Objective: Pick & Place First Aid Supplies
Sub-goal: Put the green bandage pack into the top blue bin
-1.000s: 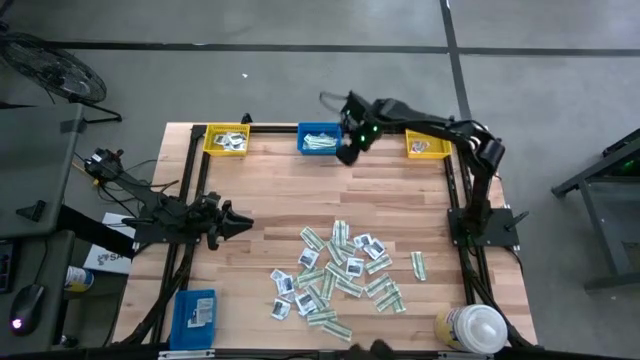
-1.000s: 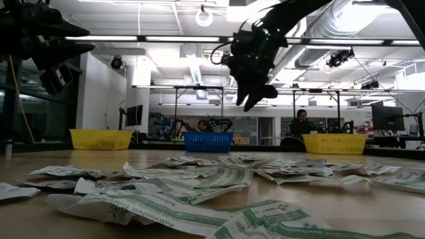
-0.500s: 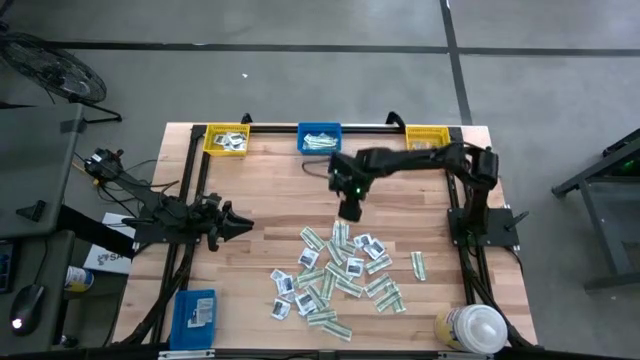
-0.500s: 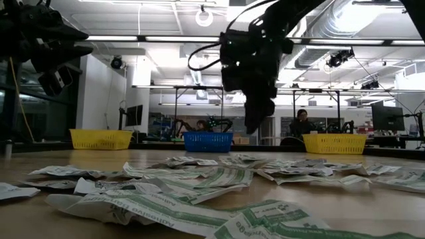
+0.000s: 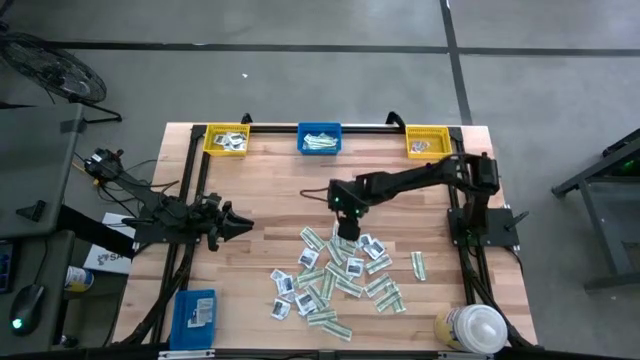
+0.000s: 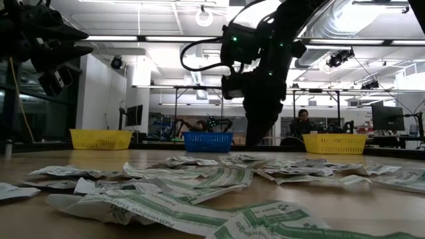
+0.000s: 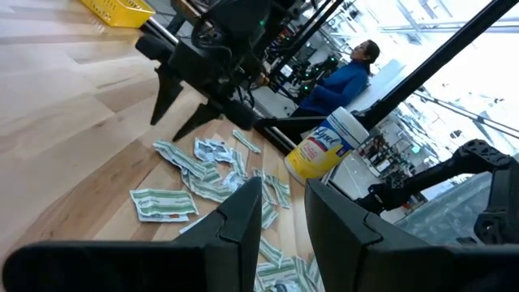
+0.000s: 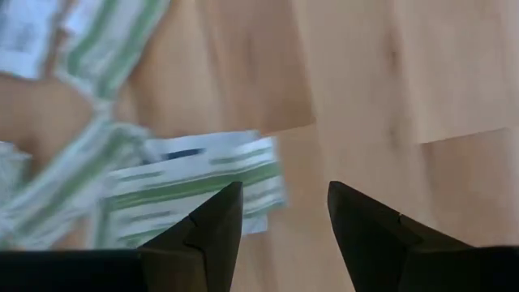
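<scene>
hovering over the far edge of the packets strewn across the table, the right gripper has its fingers spread and empty. the left gripper waits well aside, fingers parted, holding nothing.

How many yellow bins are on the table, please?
2: one yellow bin at the far left corner, another yellow bin at the far right corner. None seems hidden.

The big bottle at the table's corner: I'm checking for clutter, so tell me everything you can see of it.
The bottle stands upright at the table's near right corner, by the right arm's base. It looks plastic, with a white cap and a yellow label printed in blue. Nothing grips it; the scattered packets lie apart from it, toward the middle.
</scene>
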